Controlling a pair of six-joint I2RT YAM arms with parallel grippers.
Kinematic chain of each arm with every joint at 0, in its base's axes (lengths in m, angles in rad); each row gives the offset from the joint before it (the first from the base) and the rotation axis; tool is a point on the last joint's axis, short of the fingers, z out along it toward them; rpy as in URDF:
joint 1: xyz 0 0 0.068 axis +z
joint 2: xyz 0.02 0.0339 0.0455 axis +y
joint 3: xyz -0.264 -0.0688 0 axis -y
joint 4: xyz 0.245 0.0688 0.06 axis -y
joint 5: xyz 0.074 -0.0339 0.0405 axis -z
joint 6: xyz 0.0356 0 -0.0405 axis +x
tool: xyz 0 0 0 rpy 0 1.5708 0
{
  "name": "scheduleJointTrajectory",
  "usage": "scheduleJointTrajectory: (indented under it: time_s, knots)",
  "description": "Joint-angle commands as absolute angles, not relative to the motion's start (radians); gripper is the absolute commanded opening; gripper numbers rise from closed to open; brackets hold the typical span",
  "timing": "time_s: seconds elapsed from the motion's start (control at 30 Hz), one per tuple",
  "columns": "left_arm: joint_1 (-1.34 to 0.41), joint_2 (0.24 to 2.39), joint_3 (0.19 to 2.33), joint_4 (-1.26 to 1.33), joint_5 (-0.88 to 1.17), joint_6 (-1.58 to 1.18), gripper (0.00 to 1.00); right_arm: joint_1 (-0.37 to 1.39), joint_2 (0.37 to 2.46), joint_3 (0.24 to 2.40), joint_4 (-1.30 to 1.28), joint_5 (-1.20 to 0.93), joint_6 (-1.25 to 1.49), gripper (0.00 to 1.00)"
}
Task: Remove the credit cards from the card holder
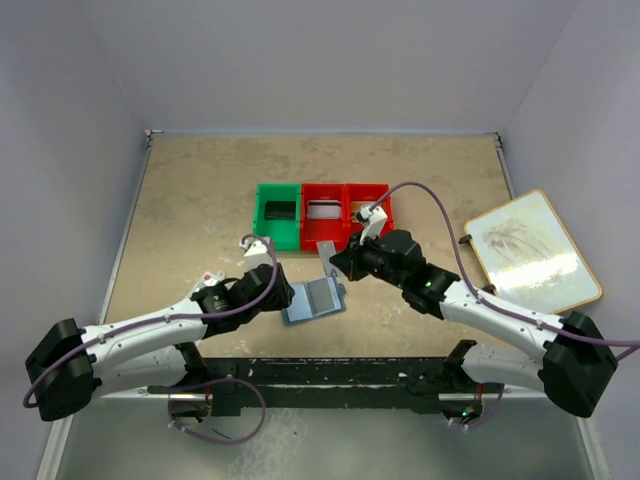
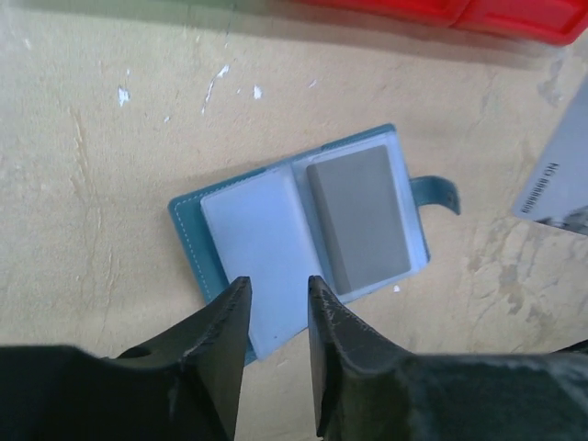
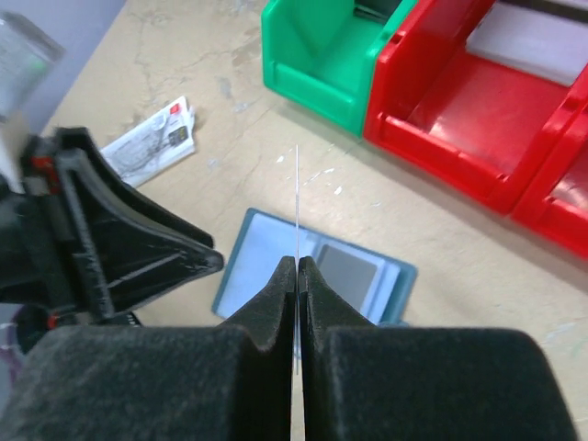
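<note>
While the card holder [image 1: 314, 299] lies open and flat on the worktop [image 1: 200, 200] between the two arms, the job reads as partly done.

Right gripper [image 3: 298, 266]: jaws pinched tight on a pale card [image 2: 560, 165]. It is held edge-on, lifted clear of the holder, and in the top view it sits between the holder and the red bins [image 1: 345, 212].

Left gripper [image 2: 276, 289]: jaws parted a little, nothing between them. Tips sit at the near edge of the holder's left page, hovering above it, not touching.

Left page looks bare, pale blue. Right page carries a grey card [image 2: 358, 219], seated in its slot, with the clasp tab sticking out beyond it.

Judgement: one card is out but not yet set down, and at least one is left to pull. More cards tucked behind the grey one cannot be ruled out.
</note>
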State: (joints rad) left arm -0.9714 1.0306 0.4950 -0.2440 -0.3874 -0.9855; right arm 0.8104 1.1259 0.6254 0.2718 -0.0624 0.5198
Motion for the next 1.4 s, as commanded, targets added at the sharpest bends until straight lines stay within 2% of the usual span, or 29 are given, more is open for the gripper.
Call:
scheduleJointTrajectory:
  time_s: [0.0, 0.03, 0.17, 0.27, 0.43, 0.57, 0.87, 1.1, 1.37]
  knots:
    - [-0.976, 0.980, 0.622, -0.358, -0.485, -0.908, 0.37, 0.808, 1.096, 0.694, 0.251, 0.031, 0.305, 0.00]
    - [-0.976, 0.972, 0.645, -0.387, -0.505, -0.895, 0.44, 0.808, 1.094, 0.693, 0.257, 0.048, 0.278, 0.00]
    - [-0.972, 0.958, 0.741, -0.519, -0.602, -0.840, 0.63, 0.808, 1.097, 0.718, 0.245, 0.199, 0.191, 0.00]
    - [-0.918, 0.977, 0.809, -0.594, -0.630, -0.794, 0.69, 0.808, 1.114, 0.728, 0.285, 0.297, 0.087, 0.00]
    - [-0.676, 1.001, 0.853, -0.640, -0.509, -0.675, 0.71, 0.756, 1.211, 0.796, 0.361, 0.242, -0.111, 0.00]
    - [-0.605, 0.983, 0.872, -0.665, -0.502, -0.620, 0.73, 0.710, 1.337, 0.893, 0.368, 0.085, -0.246, 0.00]
    - [-0.595, 0.807, 0.827, -0.639, -0.621, -0.579, 0.77, 0.706, 1.575, 0.994, 0.457, -0.008, -0.608, 0.00]
    - [-0.596, 0.849, 0.848, -0.681, -0.682, -0.600, 0.78, 0.701, 1.714, 1.100, 0.434, -0.023, -0.736, 0.00]
    - [-0.595, 0.834, 0.848, -0.676, -0.685, -0.596, 0.78, 0.699, 1.839, 1.193, 0.356, 0.055, -0.846, 0.00]
